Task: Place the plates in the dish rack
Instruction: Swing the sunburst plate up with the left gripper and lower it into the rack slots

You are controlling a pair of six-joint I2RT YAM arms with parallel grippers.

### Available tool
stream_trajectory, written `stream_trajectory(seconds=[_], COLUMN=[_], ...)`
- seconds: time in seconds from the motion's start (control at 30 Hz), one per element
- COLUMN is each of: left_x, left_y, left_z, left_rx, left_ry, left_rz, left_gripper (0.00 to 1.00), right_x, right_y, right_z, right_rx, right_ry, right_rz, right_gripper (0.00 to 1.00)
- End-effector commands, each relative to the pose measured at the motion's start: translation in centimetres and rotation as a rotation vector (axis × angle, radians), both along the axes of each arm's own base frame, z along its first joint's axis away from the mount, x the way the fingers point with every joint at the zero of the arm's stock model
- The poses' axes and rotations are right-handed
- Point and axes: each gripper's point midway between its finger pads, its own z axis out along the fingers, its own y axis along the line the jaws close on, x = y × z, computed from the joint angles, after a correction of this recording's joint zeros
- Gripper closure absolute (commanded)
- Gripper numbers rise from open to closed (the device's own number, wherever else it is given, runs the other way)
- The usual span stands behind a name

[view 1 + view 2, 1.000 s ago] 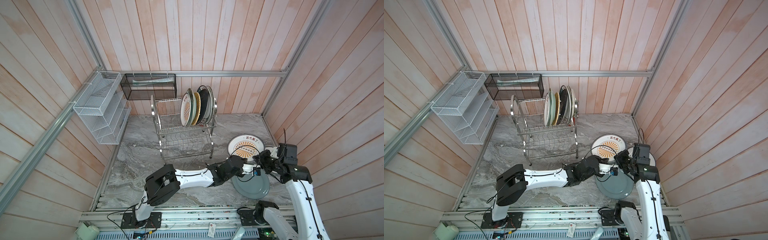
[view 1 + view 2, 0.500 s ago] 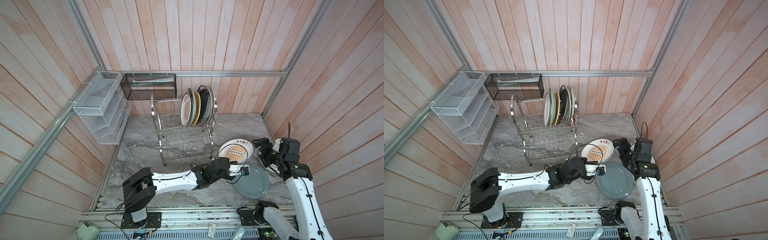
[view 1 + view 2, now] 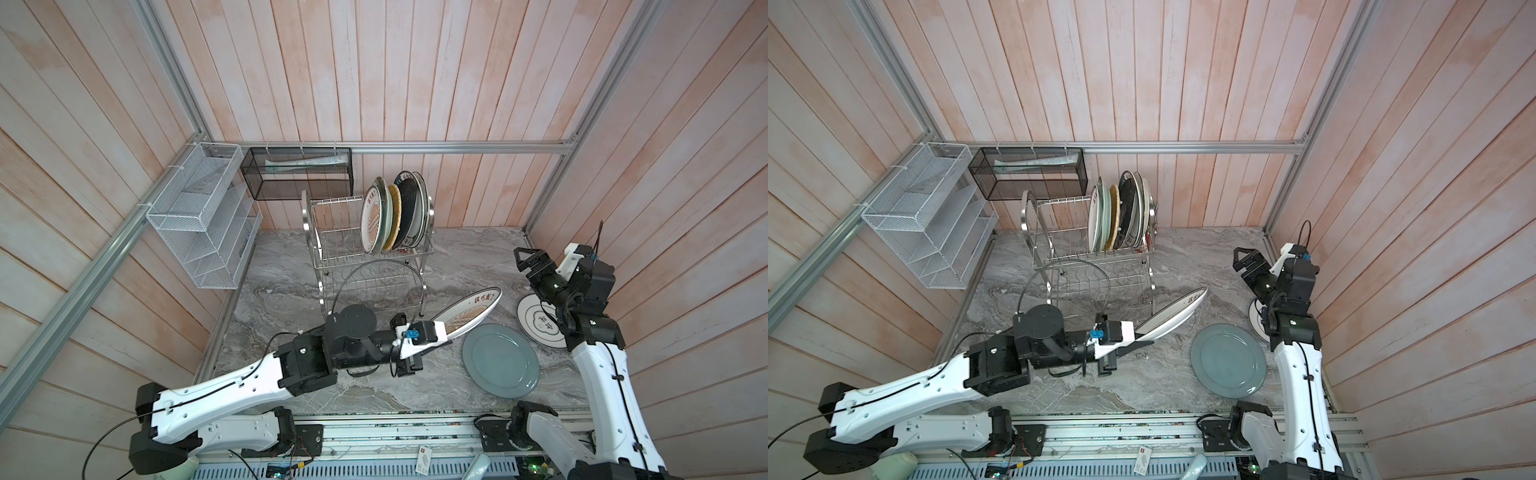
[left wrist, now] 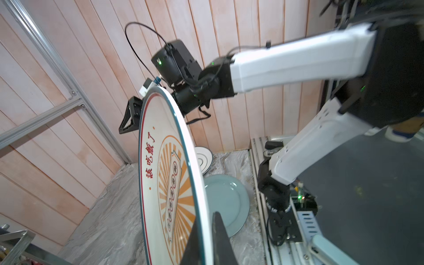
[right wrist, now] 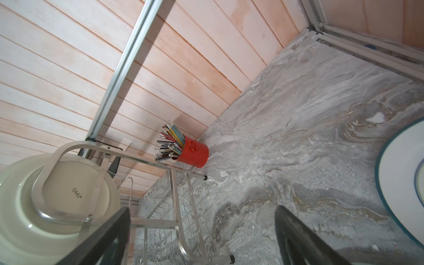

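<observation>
My left gripper (image 3: 440, 332) (image 3: 1138, 332) (image 4: 205, 227) is shut on the rim of a white plate with an orange sunburst print (image 3: 469, 316) (image 3: 1173, 316) (image 4: 169, 183). It holds the plate tilted above the table, in front of the dish rack (image 3: 370, 257) (image 3: 1092, 266) (image 5: 174, 183). Several plates (image 3: 390, 216) (image 3: 1121, 216) stand upright at the right end of the rack's top tier. A grey-blue plate (image 3: 500, 361) (image 3: 1227, 361) (image 4: 227, 199) and a white plate with a dark emblem (image 3: 540, 324) (image 5: 403, 179) lie flat on the table. My right gripper (image 3: 525, 259) (image 3: 1246, 259) (image 5: 202, 208) hangs open and empty above the emblem plate.
A red cup of utensils (image 5: 193, 153) stands on the table behind the rack's right end. A white mesh organiser (image 3: 203, 224) hangs on the left wall and a black mesh basket (image 3: 297, 172) on the back wall. Wooden walls close in on three sides.
The right gripper opened, let go of the sunburst plate and rose back toward the right wall. The left gripper carried the plate left, off the grey-blue plate, and tilted it up.
</observation>
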Motion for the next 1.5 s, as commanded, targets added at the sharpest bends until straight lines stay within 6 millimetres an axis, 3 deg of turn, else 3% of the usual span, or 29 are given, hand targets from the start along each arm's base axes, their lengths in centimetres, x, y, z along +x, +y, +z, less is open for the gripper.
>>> stream_trajectory(seconds=[0.0,0.13,0.23,0.33,0.47,0.67,0.83,1.03,1.47], left_x=[-0.3,2.4,5.0,8.3,12.9,19.0,22.7,25.1,28.1], left_y=[3.5,7.5,9.5,10.8,12.1,15.5,17.2,17.0,15.4], left_z=[9.0,16.8,20.2,21.9,22.0,19.5,15.6,11.8,6.9], left_rx=[-0.252,-0.515,-0.625,-0.653,-0.647,-0.628,-0.572,-0.512,-0.422], left_ry=[0.091,0.067,0.035,0.024,0.070,0.187,0.306,0.385,0.455], left_rz=[-0.015,0.165,0.341,0.538,0.714,0.897,0.984,1.014,1.037], left_gripper=[1.00,1.00,1.00,1.00,1.00,1.00,1.00,1.00,1.00], right_x=[0.4,0.2,-0.2,-0.8,-1.3,-1.5,-1.5,-1.6,-2.3], right_y=[0.9,1.7,3.4,5.4,7.4,9.8,11.6,12.6,13.2], right_z=[1.1,1.0,1.6,1.9,1.1,-0.3,-0.9,-1.7,-2.7], right_rx=[-0.027,-0.023,-0.099,-0.157,-0.176,-0.181,-0.208,-0.202,-0.212], right_ry=[-0.077,-0.097,-0.130,-0.154,-0.149,-0.134,-0.127,-0.117,-0.102], right_rz=[0.069,0.109,0.166,0.227,0.289,0.368,0.415,0.445,0.471], right_gripper=[0.02,0.02,0.02,0.02,0.02,0.02,0.02,0.02,0.02])
